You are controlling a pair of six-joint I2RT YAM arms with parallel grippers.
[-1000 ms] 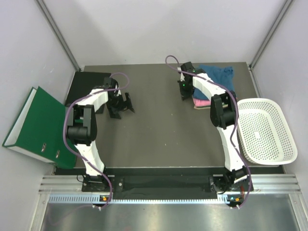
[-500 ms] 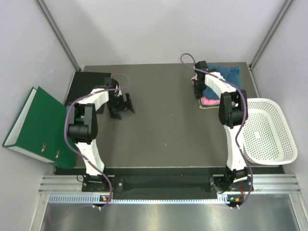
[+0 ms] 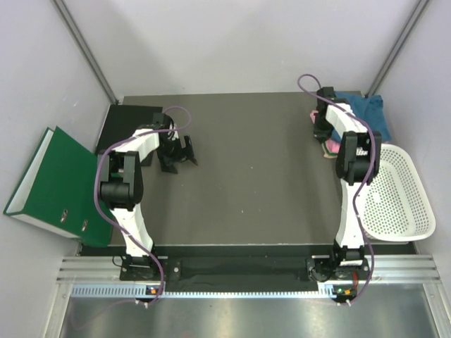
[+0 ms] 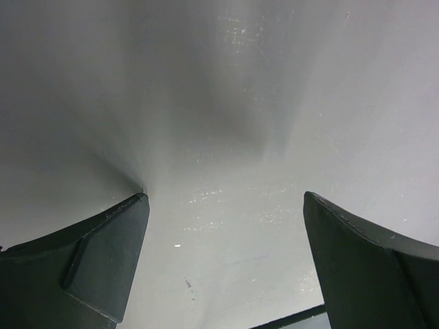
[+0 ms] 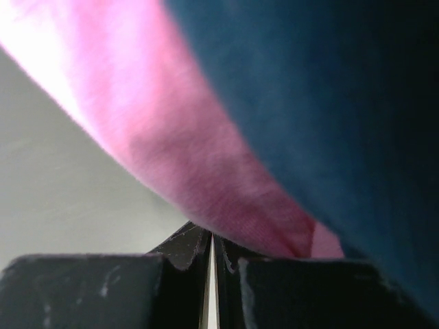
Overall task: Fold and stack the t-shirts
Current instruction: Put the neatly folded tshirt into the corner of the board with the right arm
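The dark teal-blue t-shirt [image 3: 366, 113] lies bunched on top of the pink t-shirt [image 3: 328, 146] at the table's far right corner. My right gripper [image 3: 323, 131] is pressed against the left edge of this pile. In the right wrist view its jaws [image 5: 211, 240] are closed to a thin slit, with no cloth seen between them. The pink cloth [image 5: 171, 137] lies right at the tips, with the teal cloth [image 5: 329, 103] above it. My left gripper [image 3: 176, 152] hovers open and empty over the table's left part, and in the left wrist view [image 4: 225, 199] only bare surface shows between its fingers.
A white mesh basket [image 3: 405, 211] stands at the right edge, just in front of the shirts. A green binder [image 3: 49, 183] lies open off the table's left side. A black flat sheet [image 3: 130, 116] lies at the far left corner. Walls close in the back and sides.
My right gripper has swept to the right, and the shirt pile has moved with it from the back right further into the far right corner. The left arm has not moved.
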